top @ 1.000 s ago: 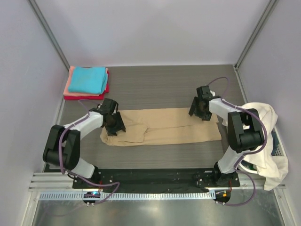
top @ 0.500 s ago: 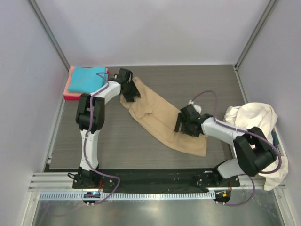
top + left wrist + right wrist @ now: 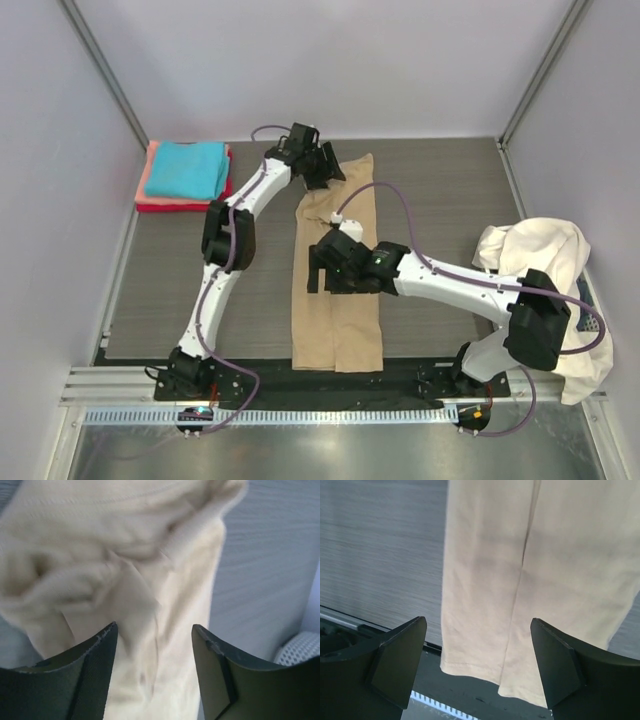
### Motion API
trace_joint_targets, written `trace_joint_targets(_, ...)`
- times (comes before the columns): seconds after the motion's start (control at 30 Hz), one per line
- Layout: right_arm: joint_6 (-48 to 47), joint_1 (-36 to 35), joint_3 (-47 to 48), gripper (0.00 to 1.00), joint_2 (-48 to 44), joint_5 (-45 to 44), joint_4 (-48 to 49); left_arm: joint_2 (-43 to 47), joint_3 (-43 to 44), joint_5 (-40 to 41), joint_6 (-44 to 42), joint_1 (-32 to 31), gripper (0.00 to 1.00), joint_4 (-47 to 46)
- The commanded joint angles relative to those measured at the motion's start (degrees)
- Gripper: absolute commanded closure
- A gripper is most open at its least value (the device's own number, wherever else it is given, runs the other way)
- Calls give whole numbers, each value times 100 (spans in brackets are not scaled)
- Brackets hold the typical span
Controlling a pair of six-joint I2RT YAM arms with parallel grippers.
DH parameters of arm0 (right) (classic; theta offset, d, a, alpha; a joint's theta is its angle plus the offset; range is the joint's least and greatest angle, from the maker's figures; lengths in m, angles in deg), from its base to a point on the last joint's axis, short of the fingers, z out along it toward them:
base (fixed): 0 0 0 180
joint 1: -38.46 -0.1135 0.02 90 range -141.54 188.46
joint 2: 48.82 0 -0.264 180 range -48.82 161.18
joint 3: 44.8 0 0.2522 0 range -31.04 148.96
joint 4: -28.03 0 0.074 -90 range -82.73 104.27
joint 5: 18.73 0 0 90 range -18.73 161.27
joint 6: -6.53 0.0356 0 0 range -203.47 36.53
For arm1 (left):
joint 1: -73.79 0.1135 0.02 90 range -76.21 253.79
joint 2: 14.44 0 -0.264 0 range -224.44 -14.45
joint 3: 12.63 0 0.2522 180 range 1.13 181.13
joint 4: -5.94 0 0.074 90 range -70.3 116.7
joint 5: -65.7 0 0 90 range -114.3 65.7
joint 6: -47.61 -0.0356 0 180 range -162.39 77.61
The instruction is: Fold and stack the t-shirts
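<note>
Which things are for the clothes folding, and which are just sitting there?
For the job: long folded tan cotton trousers; folded turquoise, pink and red shirt stack; heaped cream-white shirts.
Just there: white plastic mesh basket; grey wood-grain table.

Both arms [image 3: 450,286] have white links, black joints, looping purple cables [image 3: 377,185] and dark wedge-shaped fingers [image 3: 395,660].

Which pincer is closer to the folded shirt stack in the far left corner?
Left. The left pincer sits to the right of the stack, at the tan trousers' far end; the right pincer hangs over those trousers' middle, farther away.
</note>
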Motion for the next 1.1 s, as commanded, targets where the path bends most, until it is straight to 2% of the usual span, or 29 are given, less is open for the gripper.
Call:
trace_joint_targets(0.0, -467, 23, 707, 9, -227, -651, -487, 1679, -91, -341, -952, 135, 37, -130)
trace_joint_targets(0.1, -959, 417, 1235, 8, -25, -732, -566, 2507, -468, 325, -1288, 276, 32, 353)
trace_joint_targets(0.13, -1134, 601, 1401, 8, 124, -663, -549, 3085, -669, 510, -1324, 398, 30, 441)
trace_joint_targets(0.23, -1504, 1287, 1831, 8, 467, -557, -444, 4054, -1837, 976, -1429, 662, 26, 530)
trace_joint_targets(0.27, -1766, 1575, 1990, 8, 833, -539, -391, 4675, -2467, 1047, -1500, 706, 26, 530)
trace_joint_targets(0.33, -2005, 1823, 2568, 8, 1257, -486, -356, 5267, -3129, 1197, -1675, 768, 25, 539)
trace_joint_targets(0.4, -2234, 2148, 2992, 9, 1986, -364, -338, 6137, -4148, 1232, -1729, 760, 25, 547)
trace_joint_targets(0.57, -2559, 2562, 4556, 11, 3498, -65, -320, 7956, -6519, 1424, -1773, 760, 25, 416)
trace_joint_targets(0.7, -2700, 2747, 5541, 12, 4518, -38, -347, 9450, -7639, 1513, -1747, 777, 23, 380)
trace_joint_targets(0.83, -2849, 2800, 6559, 12, 5536, -178, -487, 10173, -8491, 1452, -1606, 777, 23, 389)
trace_joint_targets(1.07, -2720, 2992, 8204, 11, 7100, -503, -531, 10851, -9222, 916, -1237, 777, 24, 451)
